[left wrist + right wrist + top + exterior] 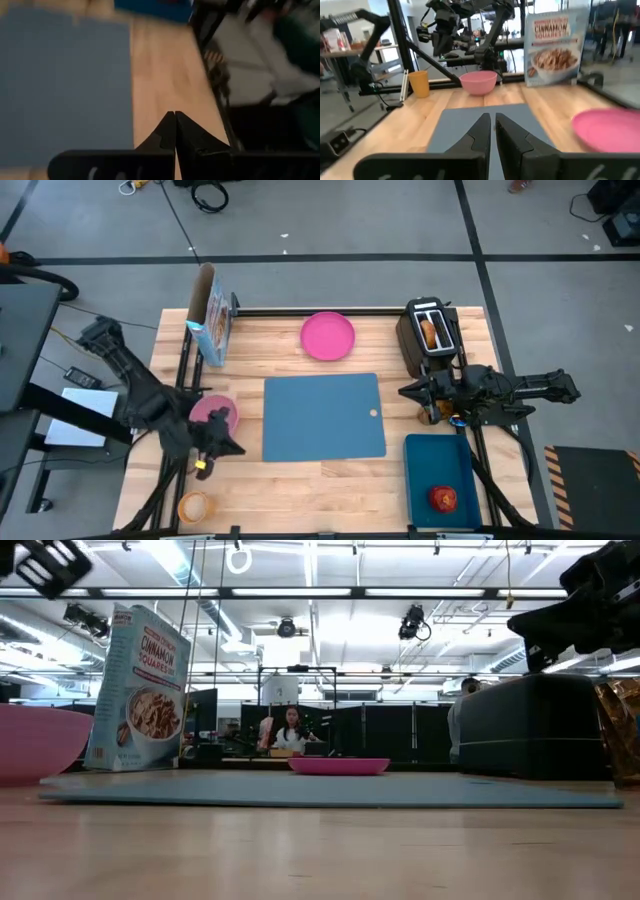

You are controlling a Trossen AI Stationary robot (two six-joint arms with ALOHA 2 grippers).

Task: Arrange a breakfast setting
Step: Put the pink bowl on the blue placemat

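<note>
Wooden table (300,490), blue mat (322,416) centred.
Left gripper (222,442) and right gripper (408,391) are held closed, empty, flanking the mat.

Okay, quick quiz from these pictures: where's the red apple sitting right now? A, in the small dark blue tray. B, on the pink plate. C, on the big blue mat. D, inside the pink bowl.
A: the high view shows the red apple lying in the small dark blue tray at the table's front right, apart from the big blue mat, which lies bare.

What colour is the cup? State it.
Amber-orange cup; the right wrist view shows it best, beside the pink bowl.
</note>
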